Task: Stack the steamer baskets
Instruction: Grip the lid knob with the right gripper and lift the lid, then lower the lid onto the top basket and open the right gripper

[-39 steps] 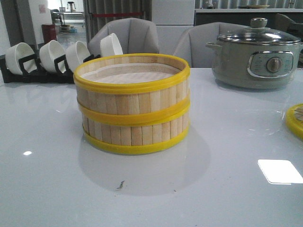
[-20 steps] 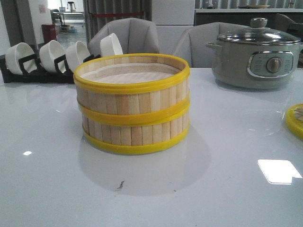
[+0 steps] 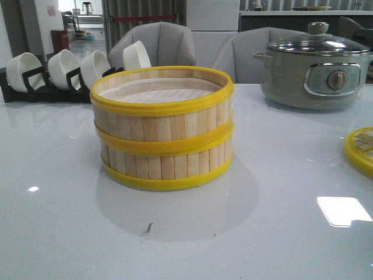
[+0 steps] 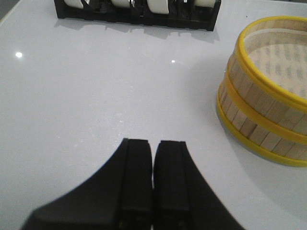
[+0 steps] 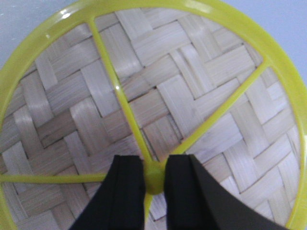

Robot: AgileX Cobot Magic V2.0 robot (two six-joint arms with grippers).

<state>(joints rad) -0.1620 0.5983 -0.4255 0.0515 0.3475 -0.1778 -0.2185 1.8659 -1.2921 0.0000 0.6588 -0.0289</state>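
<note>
Two steamer baskets [image 3: 163, 129] of pale bamboo slats with yellow rims stand stacked at the middle of the white table, a white paper liner inside the upper one. The stack also shows in the left wrist view [image 4: 266, 86]. The woven-bamboo lid [image 3: 360, 149] with its yellow rim pokes in at the right edge of the front view. In the right wrist view the lid [image 5: 192, 81] fills the frame, and my right gripper [image 5: 154, 175] is shut on its yellow centre knob. My left gripper [image 4: 153, 158] is shut and empty, over bare table to the left of the stack.
A black rack of white bowls [image 3: 64, 73] stands at the back left; it also shows in the left wrist view [image 4: 136, 9]. A grey-green electric pot with a glass lid [image 3: 317, 67] stands at the back right. Grey chairs [image 3: 192, 46] stand behind the table.
The lid at the right edge of the front view has moved a little leftward into view. The stacked baskets have not moved.
</note>
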